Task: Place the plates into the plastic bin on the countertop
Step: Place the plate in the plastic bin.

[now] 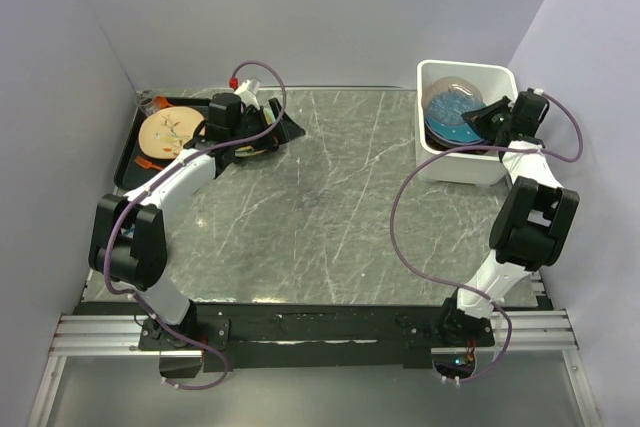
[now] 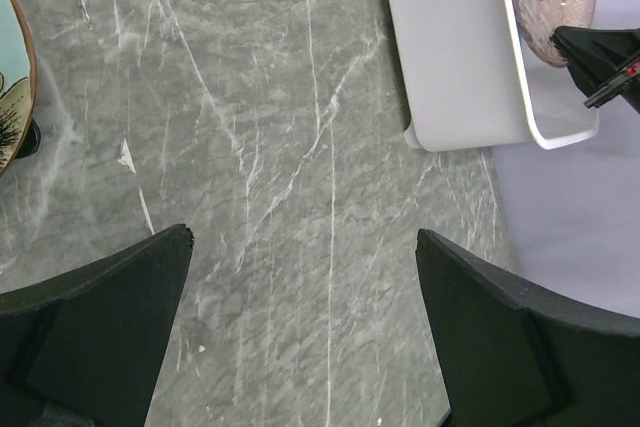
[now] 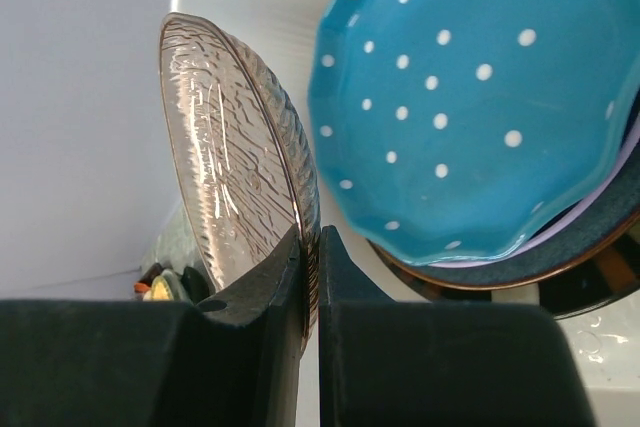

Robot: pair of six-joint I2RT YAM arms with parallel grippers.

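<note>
Pinching the rim of a clear, pink-tinted glass plate (image 3: 235, 147) between tightly closed jaws, the right gripper (image 3: 310, 277) holds it tilted, face up, over the white plastic bin (image 1: 465, 169) at the upper right of the overhead view. Just beside the held plate, a teal plate with white dots (image 3: 470, 97) tops the pile inside the bin, with a dark blue plate (image 3: 570, 252) showing beneath it. The glass looks stiff, slick and breakable, and heavy for so narrow a bite. The rim is probably the only place to take hold, and a gentle let-down onto the pile seems wise. Across the grey veined countertop (image 1: 330, 207), the left gripper (image 2: 303, 237) hangs with jaws spread wide and empty, near a pale patterned plate (image 1: 168, 130) on the black tray (image 1: 130, 162) at upper left.
</note>
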